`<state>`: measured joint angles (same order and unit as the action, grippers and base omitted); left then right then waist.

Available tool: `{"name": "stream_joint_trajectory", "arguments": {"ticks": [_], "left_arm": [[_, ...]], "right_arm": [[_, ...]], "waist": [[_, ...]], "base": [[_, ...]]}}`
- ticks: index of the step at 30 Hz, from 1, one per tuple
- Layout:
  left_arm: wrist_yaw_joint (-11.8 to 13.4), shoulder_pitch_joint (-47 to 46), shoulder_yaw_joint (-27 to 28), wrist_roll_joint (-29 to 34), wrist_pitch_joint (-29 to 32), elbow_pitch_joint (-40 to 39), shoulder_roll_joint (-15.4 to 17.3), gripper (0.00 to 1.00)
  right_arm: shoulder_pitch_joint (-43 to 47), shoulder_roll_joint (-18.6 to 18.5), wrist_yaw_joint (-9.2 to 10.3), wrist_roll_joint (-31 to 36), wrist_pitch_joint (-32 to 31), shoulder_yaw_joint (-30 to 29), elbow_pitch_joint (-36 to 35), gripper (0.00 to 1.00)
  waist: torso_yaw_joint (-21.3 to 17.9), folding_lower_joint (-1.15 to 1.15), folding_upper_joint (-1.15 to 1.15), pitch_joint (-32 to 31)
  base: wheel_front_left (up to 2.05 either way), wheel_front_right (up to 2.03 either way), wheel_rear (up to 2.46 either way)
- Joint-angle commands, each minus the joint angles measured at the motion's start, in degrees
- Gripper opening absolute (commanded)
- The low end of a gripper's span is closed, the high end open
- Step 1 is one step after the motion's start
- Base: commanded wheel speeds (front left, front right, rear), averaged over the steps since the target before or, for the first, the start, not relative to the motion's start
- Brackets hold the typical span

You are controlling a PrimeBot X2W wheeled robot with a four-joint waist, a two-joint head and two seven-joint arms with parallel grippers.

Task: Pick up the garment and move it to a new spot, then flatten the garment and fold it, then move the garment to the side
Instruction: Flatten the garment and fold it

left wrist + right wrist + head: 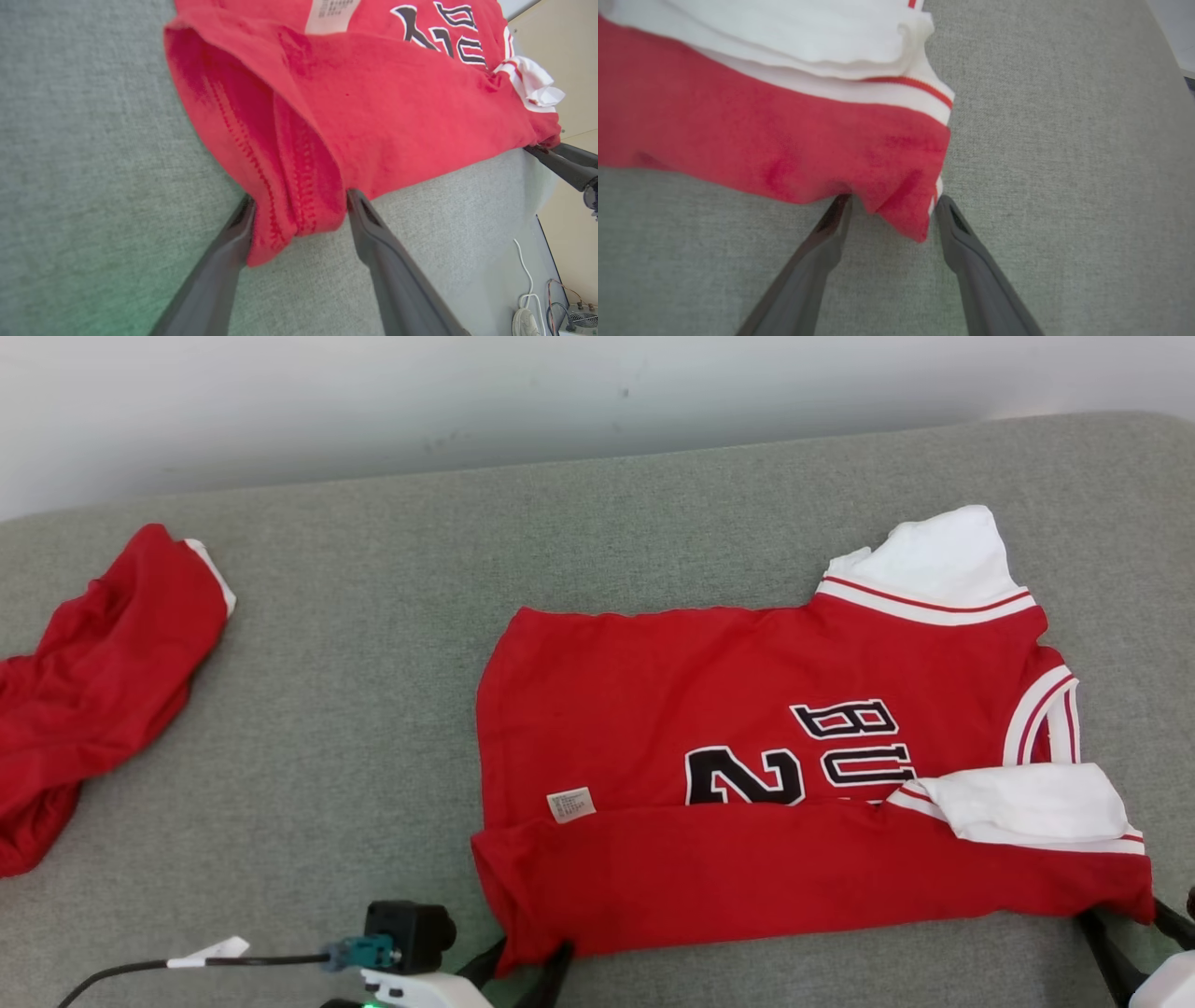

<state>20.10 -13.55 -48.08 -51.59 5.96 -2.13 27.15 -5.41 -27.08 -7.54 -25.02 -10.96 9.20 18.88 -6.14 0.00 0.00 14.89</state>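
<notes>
The left end effector [532, 958] comes in low from the 6 o'clock edge of the head view, its two dark fingers pointing toward 12 o'clock and slanting down toward the counter [355, 728]. In the left wrist view the left end effector [299, 198] is spread wide. The stitched hem corner of the jersey [373, 107] sits loosely between the fingers and brushes their inner sides, and nothing is clamped. A wrist camera [409, 933] with a dark cable [233, 961] rides on that arm.

The right end effector [1125, 915] enters at 4 o'clock, equally low and also pointing toward 12. In its own view the right end effector [893, 198] stands just as wide apart, with the jersey's [761, 135] other near corner drooping between the fingertips without being pinched.

The jersey [747, 691] lies on the counter from the centre toward 3 o'clock, red with white sleeves and black lettering. Its near edge is folded over toward 12 o'clock as a long band, and a small white care label [570, 804] shows just above the fold.

The counter is covered in grey-green woven fabric. A second red garment [103, 681] lies crumpled at 9 o'clock, well apart from the jersey. A pale wall [467, 392] runs behind at 12 o'clock.
</notes>
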Motion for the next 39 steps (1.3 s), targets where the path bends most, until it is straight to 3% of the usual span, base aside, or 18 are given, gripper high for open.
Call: {"name": "stream_joint_trajectory", "arguments": {"ticks": [1,2,7,13,20,24,25,26,27,28,29,30,35,39], "left_arm": [[-0.4,0.1,-0.1,-1.1,0.8,1.2,0.0,0.24],[-0.8,-0.1,0.0,-1.7,1.2,1.4,0.1,0.00],[-3.6,0.2,1.4,-4.9,2.6,0.3,1.6,0.00],[-6.0,3.0,2.4,-9.3,4.8,-5.4,4.6,0.00],[-6.5,8.4,1.7,-13.4,6.1,-13.1,5.1,0.00],[-5.9,9.9,0.0,-12.7,6.3,-11.6,4.7,0.01],[-5.7,10.4,-0.2,-12.9,6.1,-10.9,4.2,0.18],[-5.5,10.5,-0.1,-13.1,5.6,-10.1,3.8,0.44],[-5.5,10.6,-0.1,-13.1,5.4,-9.1,3.7,1.00],[-5.4,10.7,0.0,-13.2,5.3,-8.2,3.5,1.00],[-5.2,10.5,0.0,-13.0,5.0,-7.3,3.3,1.00],[-5.2,10.1,-0.1,-12.1,4.9,-6.5,3.4,1.00],[-5.2,9.0,-0.1,-10.9,4.0,-4.2,3.7,1.00],[-4.6,9.7,1.1,-10.5,2.8,-4.7,5.1,1.00]], "right_arm": [[-0.7,0.1,0.12,-1.3,-0.6,0.9,1.2,0.12],[-1.1,0.1,0.12,-1.9,-0.7,1.2,1.6,0.00],[-2.1,-2.6,0.12,-5.8,-0.5,3.4,0.8,0.00],[0.1,-10.5,0.12,-11.9,-1.9,5.7,-3.3,0.00],[7.0,-19.0,0.13,-18.3,-8.7,5.1,-7.9,0.00],[10.2,-20.5,0.13,-19.2,-11.8,4.9,-8.5,0.00],[10.2,-20.1,0.13,-18.5,-11.7,4.9,-8.3,0.00],[10.1,-19.3,0.13,-18.0,-11.6,5.0,-7.9,0.00],[10.0,-18.3,0.13,-17.8,-11.9,5.3,-7.5,0.00],[9.8,-17.5,0.13,-17.2,-11.8,5.5,-7.1,0.19],[9.3,-16.9,0.13,-16.8,-11.5,5.7,-6.8,0.94],[9.0,-16.1,0.12,-16.6,-11.4,5.8,-6.3,1.00],[8.5,-14.9,0.12,-15.6,-11.0,6.3,-4.9,1.00],[8.4,-16.1,0.13,-15.0,-10.3,5.1,-4.5,1.00]], "waist": [[0.0,0.00,0.00,0.0],[0.1,0.00,0.00,0.0],[0.5,0.00,0.00,-1.3],[0.7,0.00,0.00,-3.9],[0.6,0.00,0.00,-5.8],[0.1,0.00,0.00,-6.1],[0.0,0.00,0.00,-6.1],[-0.2,0.00,0.00,-6.2],[-0.3,0.00,0.00,-6.2],[-0.4,0.00,0.00,-6.3],[-0.5,0.00,0.00,-6.4],[-0.6,0.00,0.00,-6.4],[-0.6,0.00,0.00,-6.2],[-0.5,0.00,0.00,-6.2]], "base": [[0.00,0.00,0.00],[0.00,0.00,0.00],[0.00,0.00,0.00],[0.00,0.00,0.00],[0.00,0.00,0.00],[0.00,0.00,0.00],[0.00,0.00,0.00],[0.00,0.00,0.00],[0.00,0.00,0.00],[0.00,0.00,0.00],[0.00,0.00,0.00],[0.00,0.00,0.00],[0.00,0.00,0.00],[0.00,0.00,0.00]]}}
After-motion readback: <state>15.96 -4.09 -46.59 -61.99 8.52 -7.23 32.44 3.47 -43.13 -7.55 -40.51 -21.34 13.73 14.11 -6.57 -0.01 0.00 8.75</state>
